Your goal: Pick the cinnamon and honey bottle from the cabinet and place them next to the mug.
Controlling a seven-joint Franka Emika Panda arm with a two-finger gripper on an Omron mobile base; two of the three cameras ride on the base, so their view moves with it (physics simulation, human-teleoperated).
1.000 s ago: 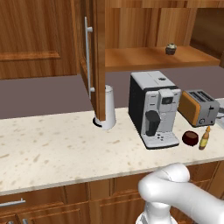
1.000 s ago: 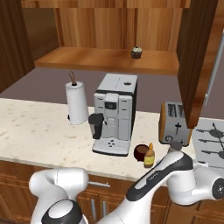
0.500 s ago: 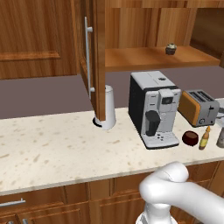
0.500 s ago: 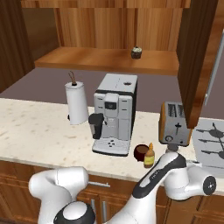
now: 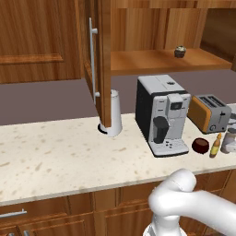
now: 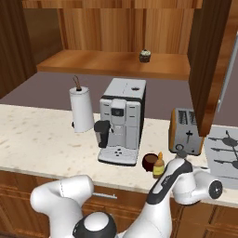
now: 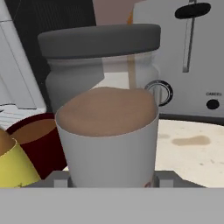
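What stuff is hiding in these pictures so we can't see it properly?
- Gripper: hand view, fingertips partly hidden behind the cinnamon it grips.
- Cinnamon: left base view, cut by the right edge.
- Mug: hand view, partly covered by the cinnamon and honey bottle.
- Cupcake on the cabinet shelf: too small to see in detail.

White glossy rounded arm (image 6: 167,195), dark joint caps, seemingly seamless.
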